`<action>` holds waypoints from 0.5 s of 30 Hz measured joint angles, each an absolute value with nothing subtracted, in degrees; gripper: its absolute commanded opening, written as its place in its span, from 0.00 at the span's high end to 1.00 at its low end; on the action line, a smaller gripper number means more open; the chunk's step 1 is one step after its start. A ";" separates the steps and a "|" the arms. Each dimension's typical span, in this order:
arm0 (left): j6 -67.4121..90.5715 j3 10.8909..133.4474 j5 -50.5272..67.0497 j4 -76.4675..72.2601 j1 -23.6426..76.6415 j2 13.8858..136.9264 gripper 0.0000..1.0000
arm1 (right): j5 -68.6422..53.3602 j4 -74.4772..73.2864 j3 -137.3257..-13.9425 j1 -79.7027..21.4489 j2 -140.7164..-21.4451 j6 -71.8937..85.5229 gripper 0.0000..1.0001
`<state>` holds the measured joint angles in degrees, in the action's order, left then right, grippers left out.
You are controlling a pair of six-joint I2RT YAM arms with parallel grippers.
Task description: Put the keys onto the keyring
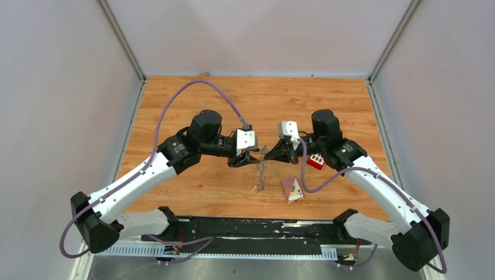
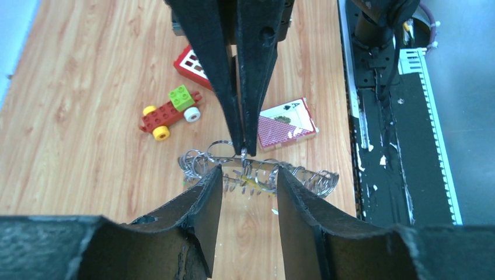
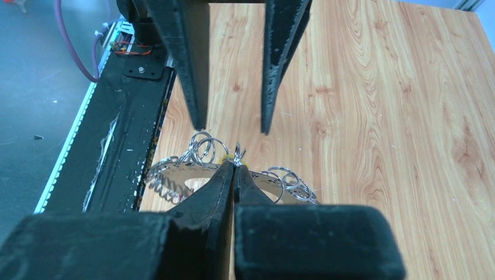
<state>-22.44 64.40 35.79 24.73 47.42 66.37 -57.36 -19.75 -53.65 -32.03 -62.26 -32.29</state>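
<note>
The keyring (image 1: 260,170), a wire wreath of grey metal keys and small rings, hangs edge-on between the two arms at the table's middle. My right gripper (image 3: 234,165) is shut on a small ring at the top of the keyring (image 3: 286,182). The left gripper (image 2: 248,171) is open, its fingers (image 2: 205,192) just short of the keyring (image 2: 315,178). A small yellow piece (image 2: 258,184) shows among the metal; I see no loose keys apart from the bunch. In the top view the left gripper (image 1: 251,157) and right gripper (image 1: 267,154) meet tip to tip.
A red block with white buttons (image 1: 316,161) lies under the right arm. A playing-card box (image 1: 292,189) lies near the front, just right of the keyring. A small toy car (image 2: 169,111) stands on the wood. The black base rail (image 1: 251,227) runs along the near edge.
</note>
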 measured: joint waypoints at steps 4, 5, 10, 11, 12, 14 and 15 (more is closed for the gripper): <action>-22.65 62.81 38.79 21.87 44.07 65.60 0.53 | -59.27 -18.59 -53.65 -31.18 -62.19 -30.59 1.00; -22.63 62.17 39.81 20.71 43.00 65.60 0.53 | -59.81 -18.44 -53.65 -30.98 -62.15 -30.24 1.00; -22.20 59.92 44.56 16.69 41.17 65.65 0.56 | -62.26 -17.50 -53.74 -30.37 -61.89 -28.71 1.00; -21.96 59.66 45.65 15.90 41.17 65.67 0.57 | -62.74 -17.21 -53.74 -30.17 -61.84 -28.40 1.00; -21.65 59.35 46.65 14.87 41.17 65.71 0.58 | -63.22 -16.84 -53.74 -30.09 -61.78 -28.03 1.00; -20.84 58.72 48.27 13.10 41.17 65.71 0.59 | -63.92 -16.32 -53.76 -29.91 -61.67 -27.40 1.00; -20.38 58.37 49.15 12.21 41.17 65.71 0.60 | -64.25 -15.99 -53.76 -29.80 -61.65 -27.00 1.00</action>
